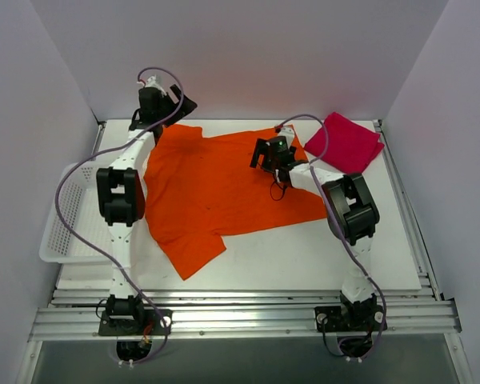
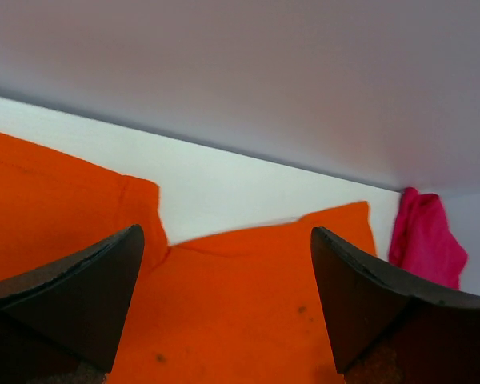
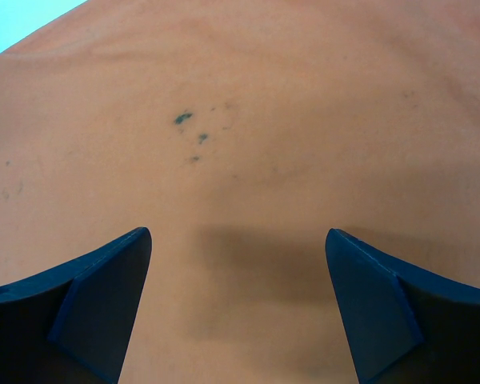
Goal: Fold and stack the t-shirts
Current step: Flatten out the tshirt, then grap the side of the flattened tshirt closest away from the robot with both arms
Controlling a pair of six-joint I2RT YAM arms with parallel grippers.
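Note:
The orange t-shirt [image 1: 216,188] lies spread flat across the middle of the table, one sleeve toward the front. It fills the right wrist view [image 3: 240,120] and the lower left wrist view [image 2: 240,304]. The crimson-pink t-shirt [image 1: 350,142] lies folded at the back right; a bit shows in the left wrist view [image 2: 424,236]. My left gripper [image 1: 162,112] is open and empty above the shirt's back left corner. My right gripper [image 1: 268,154] is open and empty just above the shirt's back right part.
A white mesh basket [image 1: 64,220] stands at the table's left edge. White walls close in the back and both sides. Metal rails [image 1: 248,312] run along the front edge.

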